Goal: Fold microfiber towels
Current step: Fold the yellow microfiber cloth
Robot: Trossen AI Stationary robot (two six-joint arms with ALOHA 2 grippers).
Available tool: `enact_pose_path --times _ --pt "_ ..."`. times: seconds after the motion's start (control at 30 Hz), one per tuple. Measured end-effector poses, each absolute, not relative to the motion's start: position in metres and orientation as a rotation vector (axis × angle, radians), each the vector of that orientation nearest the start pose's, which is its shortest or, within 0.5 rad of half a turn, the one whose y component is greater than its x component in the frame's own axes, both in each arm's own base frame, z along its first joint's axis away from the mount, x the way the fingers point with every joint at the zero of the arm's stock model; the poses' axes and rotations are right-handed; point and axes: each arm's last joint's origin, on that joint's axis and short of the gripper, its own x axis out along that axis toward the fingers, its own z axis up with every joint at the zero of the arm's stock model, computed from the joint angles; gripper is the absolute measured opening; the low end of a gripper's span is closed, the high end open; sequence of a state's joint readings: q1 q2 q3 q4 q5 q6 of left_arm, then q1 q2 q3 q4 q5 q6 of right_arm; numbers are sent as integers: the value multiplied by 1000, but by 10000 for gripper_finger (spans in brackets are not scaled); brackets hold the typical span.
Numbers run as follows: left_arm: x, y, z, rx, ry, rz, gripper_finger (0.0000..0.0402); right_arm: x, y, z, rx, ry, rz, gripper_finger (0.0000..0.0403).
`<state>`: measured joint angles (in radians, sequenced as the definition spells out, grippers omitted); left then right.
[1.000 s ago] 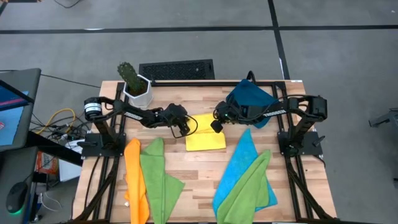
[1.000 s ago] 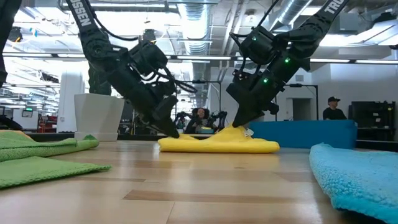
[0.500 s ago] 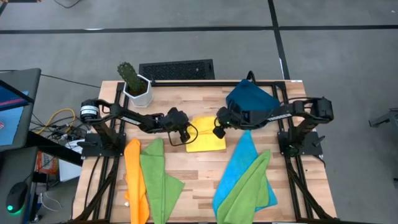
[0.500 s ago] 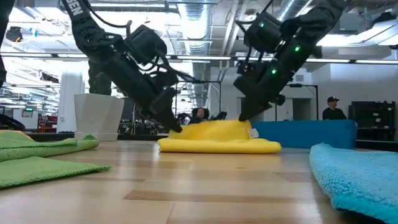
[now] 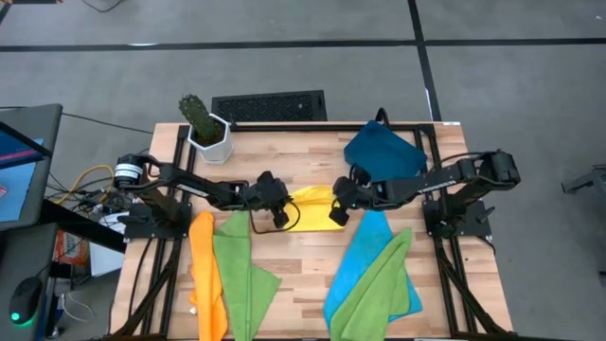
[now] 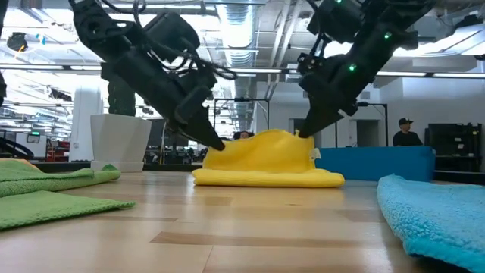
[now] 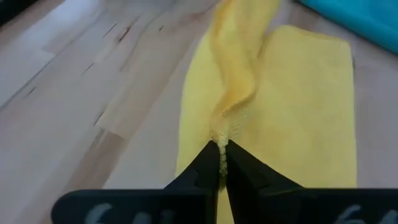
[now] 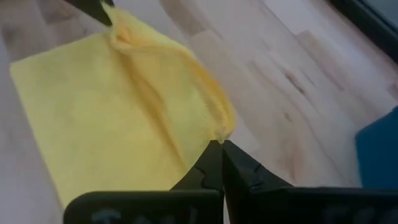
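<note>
We list the table's [image 5: 312, 161] contents from left to right.

Potted cactus [image 5: 203, 123]: in a white pot at the far left corner of the wooden top.

Orange towel [image 5: 206, 279]: a long strip along the left near side, touching the first lime green towel [image 5: 244, 270] just beside it.

Left gripper [image 5: 280, 217]: we find it clenched on a corner of the yellow towel [image 5: 312, 201]; in the left wrist view the dark fingertips [image 7: 214, 163] pinch a bunched yellow edge lifted off the layer beneath.

Yellow towel: at the table's centre, between the two grippers. In the low view [image 6: 267, 161] its lower layer lies flat on the wood while the upper layer is raised in a hump held at both ends.

Right gripper [image 5: 336, 216]: likewise clamped on the opposite corner of the same yellow towel; the right wrist view shows its fingertips [image 8: 216, 163] nipping the raised yellow edge.

Bright blue towel [image 5: 365, 251]: on the right near side, with the second lime green towel [image 5: 374, 289] lying over it.

Dark blue tray [image 5: 383, 152]: at the far right, behind the right arm.

People [image 6: 407, 131]: we note figures in the room beyond the table.
</note>
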<state>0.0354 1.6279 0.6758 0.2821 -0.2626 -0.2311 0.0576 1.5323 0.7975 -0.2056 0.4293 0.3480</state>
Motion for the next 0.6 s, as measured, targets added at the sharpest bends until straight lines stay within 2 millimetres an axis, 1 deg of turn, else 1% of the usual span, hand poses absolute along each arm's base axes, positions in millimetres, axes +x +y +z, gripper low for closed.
enact_pose_path --times 0.2,0.4,0.5,0.6 --pt "298 1 154 -123 596 359 8 286 18 168 80 853 -488 24" --pt "297 -15 154 -148 589 328 8 284 29 167 60 851 -490 20" --pt "297 -23 154 -150 590 309 8 283 33 167 70 858 -487 25" --pt "296 -30 154 -155 585 303 8 278 38 162 63 865 -500 29"
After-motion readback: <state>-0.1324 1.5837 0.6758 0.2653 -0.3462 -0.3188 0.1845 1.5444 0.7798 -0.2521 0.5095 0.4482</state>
